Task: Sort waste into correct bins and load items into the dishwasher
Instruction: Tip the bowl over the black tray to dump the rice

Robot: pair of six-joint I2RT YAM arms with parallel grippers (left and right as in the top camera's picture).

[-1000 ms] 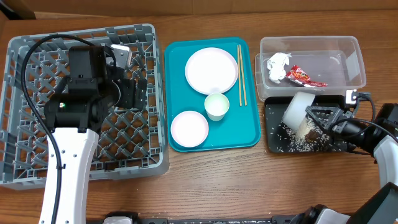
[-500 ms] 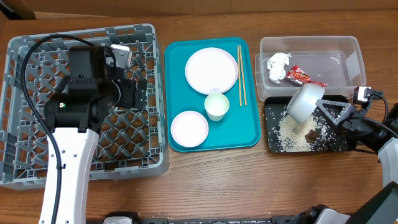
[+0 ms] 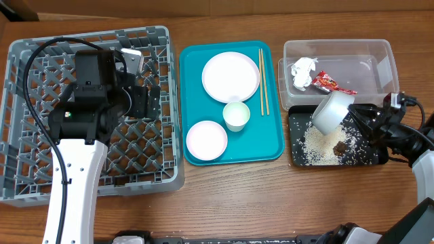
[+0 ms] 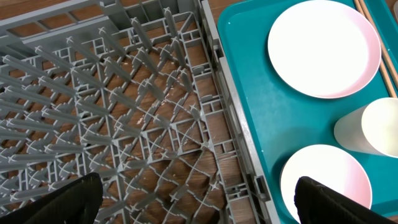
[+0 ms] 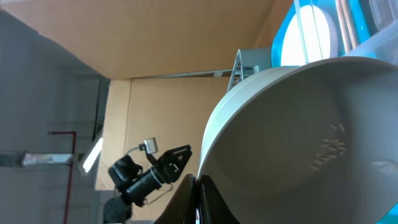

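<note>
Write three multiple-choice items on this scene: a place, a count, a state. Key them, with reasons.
1. The red wrapper lies: A in the clear tub; B on the teal tray; C on the black tray.
2. Round dishes on the teal tray: A two; B three; C five.
3. The bowl in the right gripper is: A tilted over the black tray; B flat on the teal tray; C loose in the tub.
Key: 1 A, it lies beside the tissue. 2 B, large plate, small plate, cup. 3 A, tipped, rice below it.
</note>
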